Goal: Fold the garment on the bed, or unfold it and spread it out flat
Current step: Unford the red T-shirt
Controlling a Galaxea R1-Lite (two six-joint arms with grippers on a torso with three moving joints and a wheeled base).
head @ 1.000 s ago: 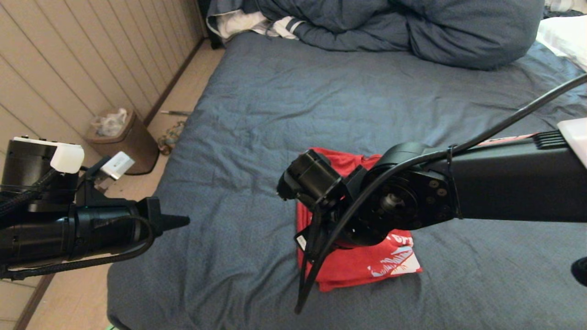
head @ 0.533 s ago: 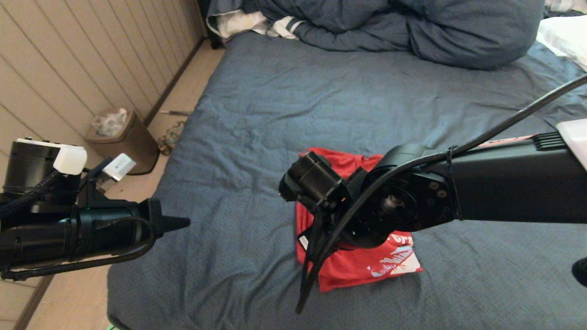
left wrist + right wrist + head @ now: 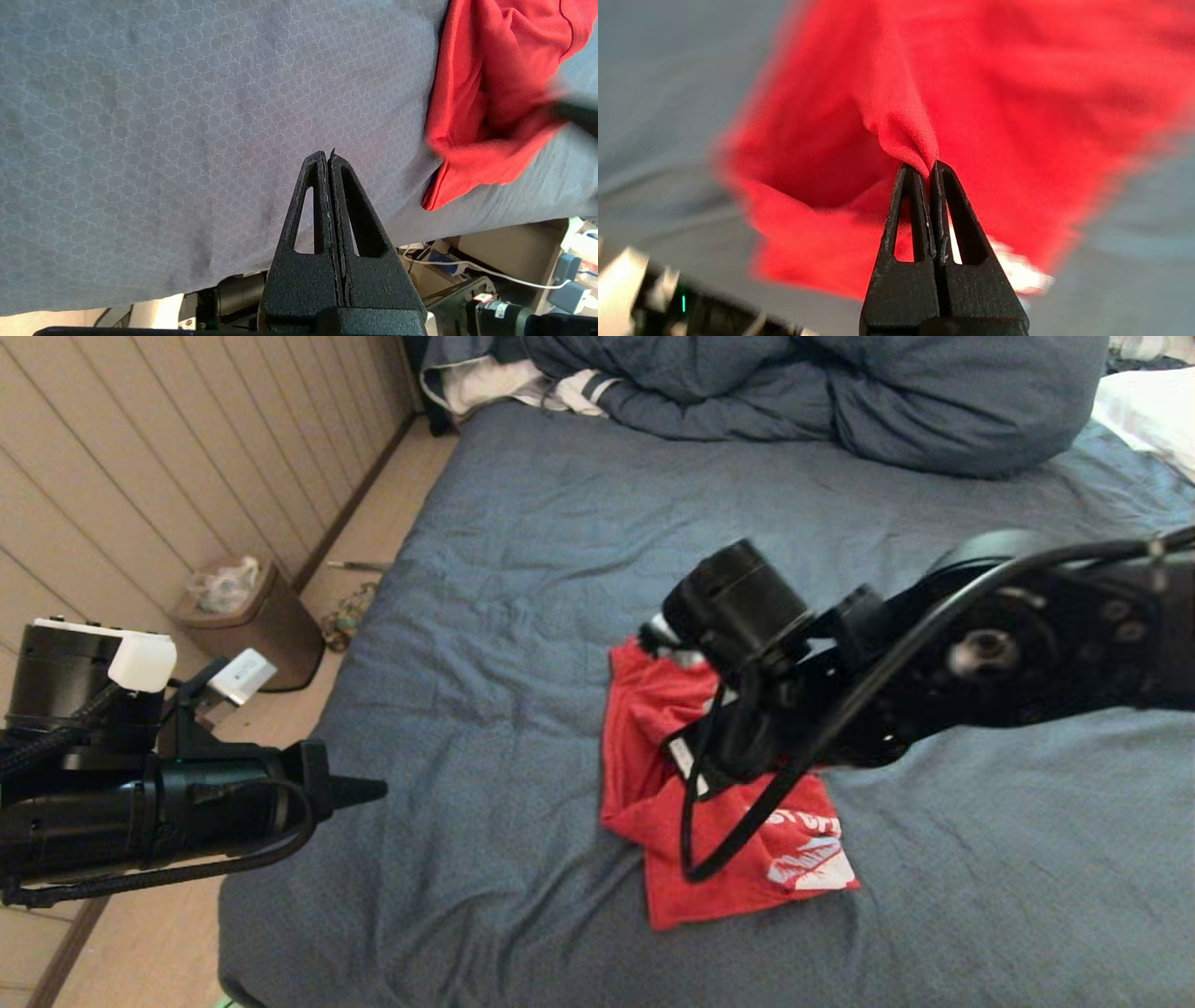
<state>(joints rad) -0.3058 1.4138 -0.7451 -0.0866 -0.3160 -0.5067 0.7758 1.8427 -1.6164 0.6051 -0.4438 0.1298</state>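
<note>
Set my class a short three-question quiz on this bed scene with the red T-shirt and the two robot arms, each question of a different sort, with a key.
1. True or false: the right gripper is shut on a pinch of the garment.
2. Multiple choice: the left gripper is A) holding the shirt, B) shut on nothing, over the bed's left edge, C) wide open over the duvet.
3. Fill in: the white graphic on the shirt shows at its ____ corner, nearest the robot's right.

Key: 1 true; 2 B; 3 lower.
</note>
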